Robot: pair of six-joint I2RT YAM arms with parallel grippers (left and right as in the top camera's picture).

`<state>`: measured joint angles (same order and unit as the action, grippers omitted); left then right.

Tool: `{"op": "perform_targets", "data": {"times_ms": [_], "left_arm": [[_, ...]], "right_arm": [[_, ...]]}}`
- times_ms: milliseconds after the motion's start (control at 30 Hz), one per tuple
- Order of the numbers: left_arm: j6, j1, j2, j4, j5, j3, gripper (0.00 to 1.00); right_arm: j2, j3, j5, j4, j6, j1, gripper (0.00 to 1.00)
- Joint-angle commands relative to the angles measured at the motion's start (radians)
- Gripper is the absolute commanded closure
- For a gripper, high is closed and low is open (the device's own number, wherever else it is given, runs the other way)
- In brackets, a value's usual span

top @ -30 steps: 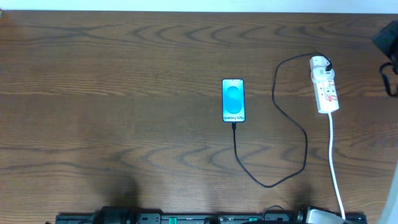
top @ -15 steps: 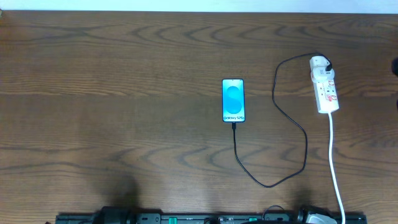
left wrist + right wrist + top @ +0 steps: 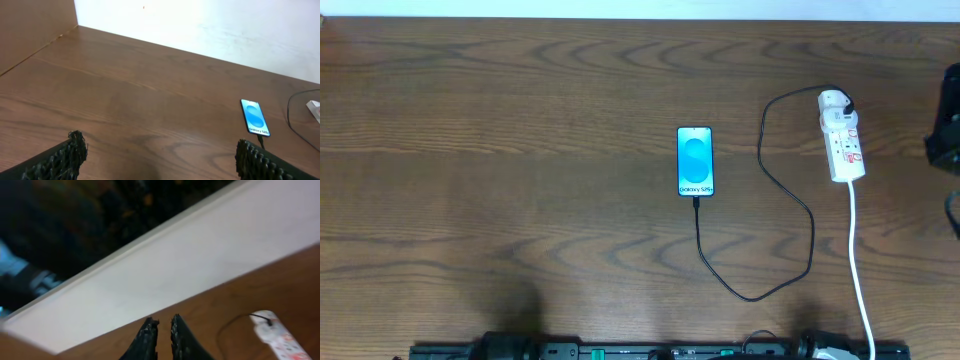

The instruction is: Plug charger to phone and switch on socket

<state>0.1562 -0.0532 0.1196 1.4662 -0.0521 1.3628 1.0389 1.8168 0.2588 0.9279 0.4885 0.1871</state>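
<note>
The phone (image 3: 695, 161) lies flat mid-table, blue screen up; it also shows at the right of the left wrist view (image 3: 255, 117). The charger (image 3: 760, 290), a thin black cable, runs from the phone's near end in a loop up to its plug (image 3: 847, 103) in the far end of the white socket (image 3: 842, 135). My left gripper (image 3: 160, 146) hangs open over bare wood, well to the left of the phone. My right gripper (image 3: 164, 321) has its fingers nearly together with a thin slit between them and nothing in it; the socket (image 3: 277, 332) lies below and to its right.
The socket's thick white cord (image 3: 858, 260) runs down to the table's near edge. Part of my right arm (image 3: 945, 148) shows dark at the table's right edge, beside the socket. A pale wall (image 3: 210, 25) borders the far side.
The dark shape of my right arm at the right edge has shifted from the far corner, almost out of view, and back in lower down, level with the socket. Phone, charger and socket have not moved.
</note>
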Motion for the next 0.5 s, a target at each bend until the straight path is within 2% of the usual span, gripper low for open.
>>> {"op": "perform_targets", "data": {"times_ms": [0, 467], "left_arm": [[-0.006, 0.003, -0.008, 0.0, -0.009, -0.003, 0.03], [-0.006, 0.003, -0.008, 0.0, -0.009, -0.003, 0.04]], "right_arm": [[-0.08, -0.038, 0.058, -0.029, -0.014, -0.026, 0.89], [-0.393, -0.163, 0.058, -0.158, -0.015, -0.069, 0.88]]}}
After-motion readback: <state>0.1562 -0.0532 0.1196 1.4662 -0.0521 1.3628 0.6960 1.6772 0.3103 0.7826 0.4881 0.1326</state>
